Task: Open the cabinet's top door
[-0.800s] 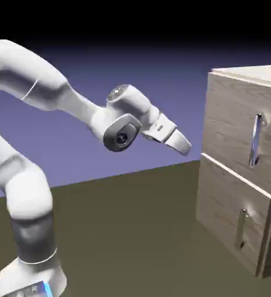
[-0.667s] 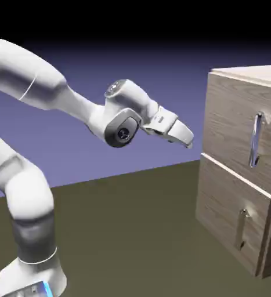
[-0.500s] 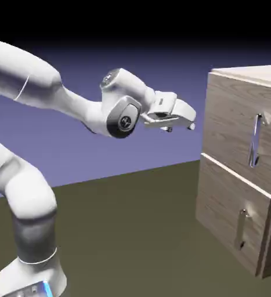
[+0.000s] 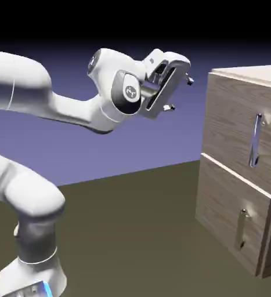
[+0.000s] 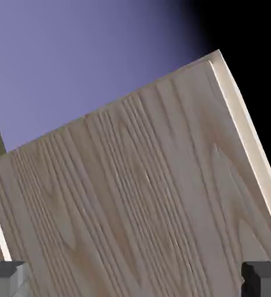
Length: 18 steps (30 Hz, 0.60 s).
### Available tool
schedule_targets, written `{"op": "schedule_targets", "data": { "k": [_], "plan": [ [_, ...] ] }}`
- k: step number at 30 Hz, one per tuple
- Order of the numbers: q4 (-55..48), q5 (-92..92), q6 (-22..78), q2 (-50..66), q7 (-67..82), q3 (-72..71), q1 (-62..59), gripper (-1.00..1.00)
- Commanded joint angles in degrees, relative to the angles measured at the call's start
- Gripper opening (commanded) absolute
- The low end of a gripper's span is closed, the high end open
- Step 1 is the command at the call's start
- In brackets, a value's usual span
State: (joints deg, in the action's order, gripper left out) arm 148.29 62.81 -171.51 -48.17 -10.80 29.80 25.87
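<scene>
Open claw [image 4: 179, 94] faces closed cabinet door
The robot's claw hangs empty, fingers [image 4: 170, 108] spread wide, near the upper door [image 4: 236, 125] of the wooden cabinet [image 4: 209, 191], whose long metal handle [image 4: 255, 140] sits lower than the claw, toward the exterior view's right.

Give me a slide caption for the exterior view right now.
Franka Panda's open gripper hovers short of the closed wood-grain top door, its vertical metal bar handle untouched.
</scene>
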Motion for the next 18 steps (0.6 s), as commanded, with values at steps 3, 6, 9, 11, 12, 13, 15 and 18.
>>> {"op": "schedule_targets", "data": {
  "k": [3,6,9,11,12,13,15,18],
  "plan": [
    [-1.51,7.48,0.30,-1.85,3.77,3.55,3.00,0.00],
    [-3.03,14.95,0.60,-3.69,7.54,7.10,6.00,0.00],
    [-4.54,22.43,0.89,-5.54,11.30,10.64,8.99,0.00],
    [-5.55,27.41,1.09,-6.77,13.82,13.01,10.99,0.00],
    [-6.05,29.90,1.19,-7.38,15.07,14.19,11.99,0.00],
    [-6.56,32.40,1.29,-8.00,16.33,15.37,12.99,0.00],
    [-7.57,37.38,1.49,-9.23,18.84,17.74,14.99,0.00],
    [-9.08,44.86,1.79,-11.08,22.61,21.28,17.98,0.00]
  ]
}}
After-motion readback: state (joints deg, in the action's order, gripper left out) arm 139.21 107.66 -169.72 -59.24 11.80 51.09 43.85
